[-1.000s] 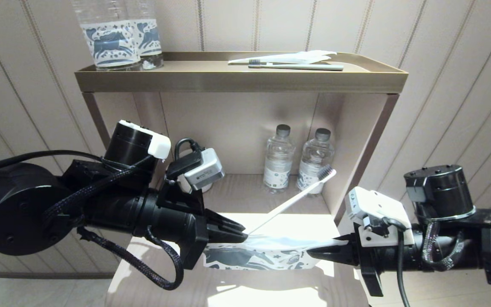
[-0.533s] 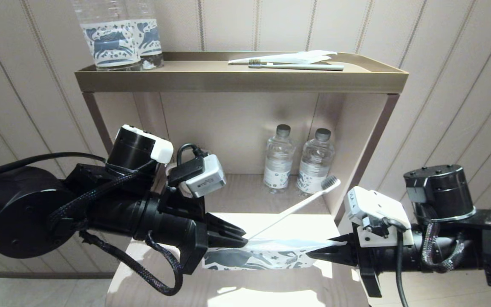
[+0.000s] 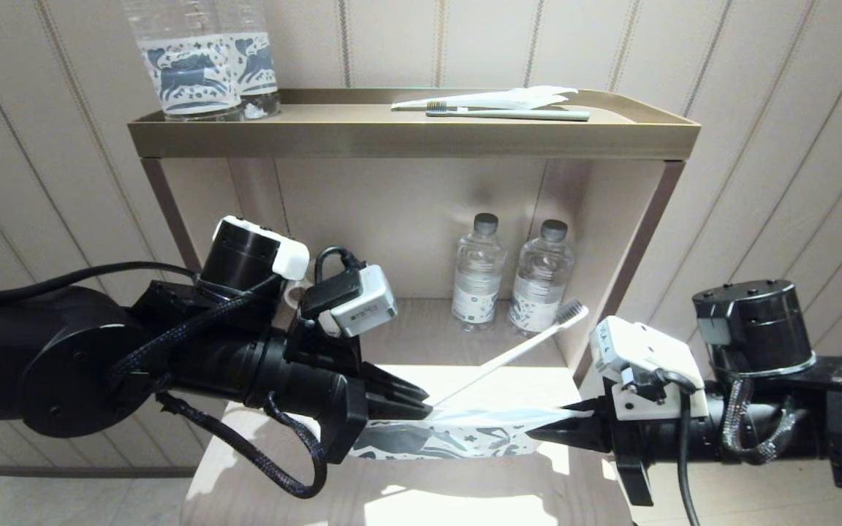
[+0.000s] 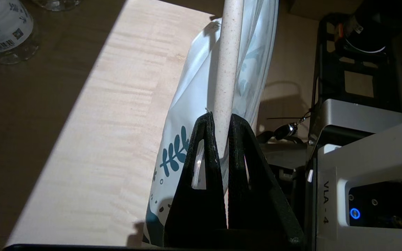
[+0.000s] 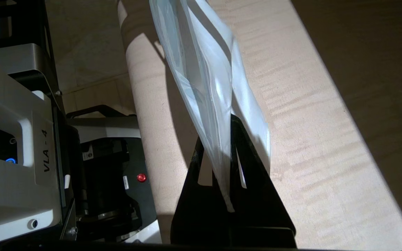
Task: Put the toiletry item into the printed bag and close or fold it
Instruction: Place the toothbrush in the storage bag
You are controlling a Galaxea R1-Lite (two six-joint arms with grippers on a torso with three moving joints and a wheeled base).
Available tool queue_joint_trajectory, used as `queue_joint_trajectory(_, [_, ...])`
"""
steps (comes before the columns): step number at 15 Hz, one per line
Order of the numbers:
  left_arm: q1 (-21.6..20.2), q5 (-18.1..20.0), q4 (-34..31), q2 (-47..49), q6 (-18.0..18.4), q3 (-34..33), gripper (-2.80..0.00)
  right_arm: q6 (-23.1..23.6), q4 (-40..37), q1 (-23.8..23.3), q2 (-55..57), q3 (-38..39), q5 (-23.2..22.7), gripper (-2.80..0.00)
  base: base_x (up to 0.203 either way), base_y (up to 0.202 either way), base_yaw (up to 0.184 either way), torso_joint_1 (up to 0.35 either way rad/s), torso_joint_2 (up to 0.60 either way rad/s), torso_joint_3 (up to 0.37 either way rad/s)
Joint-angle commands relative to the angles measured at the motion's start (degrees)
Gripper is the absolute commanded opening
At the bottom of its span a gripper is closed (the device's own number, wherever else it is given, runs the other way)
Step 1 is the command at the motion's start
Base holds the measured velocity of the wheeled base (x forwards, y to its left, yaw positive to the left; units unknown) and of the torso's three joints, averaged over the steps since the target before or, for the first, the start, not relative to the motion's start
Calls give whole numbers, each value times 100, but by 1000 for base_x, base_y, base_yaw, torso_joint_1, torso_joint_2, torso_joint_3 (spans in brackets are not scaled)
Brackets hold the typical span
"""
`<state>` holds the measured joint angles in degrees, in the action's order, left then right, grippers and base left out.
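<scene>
Toothbrush handle is pinched in my left hand; my right hand grips the printed bag.

Both arms reach inward, level, over the front of the lower shelf. The left gripper has its fingers pinched tight on what it holds; the right gripper, opposite, is likewise clamped, fingertips pointing toward the left.

The left gripper pinches the white toothbrush by its handle end, bristle head angled up toward the shelf bottles. The right gripper clamps the printed pouch, which hangs between both grippers above the worktop.
</scene>
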<state>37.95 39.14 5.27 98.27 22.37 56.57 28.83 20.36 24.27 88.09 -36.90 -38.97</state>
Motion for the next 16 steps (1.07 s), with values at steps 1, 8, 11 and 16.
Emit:
queue_joint_trajectory(1, [2, 12, 18, 2, -4, -14, -280, 17, 12, -9, 15, -1, -23, -280, 0, 0, 0, 0, 0, 0])
queue_joint_trajectory(8, [129, -20, 4, -176, -22, 8, -280, -227, 55, -10, 7, -159, -14, -280, 0, 0, 0, 0, 0, 0])
queue_joint_trajectory(11, [375, -226, 16, -97, -33, 57, -280, -246, 144, 1, -14, -168, -5, -280, 0, 0, 0, 0, 0, 0])
queue_joint_trajectory(16, [496, -346, -29, -28, -206, 355, -280, -246, 135, 25, -45, -168, 13, -280, 0, 0, 0, 0, 0, 0])
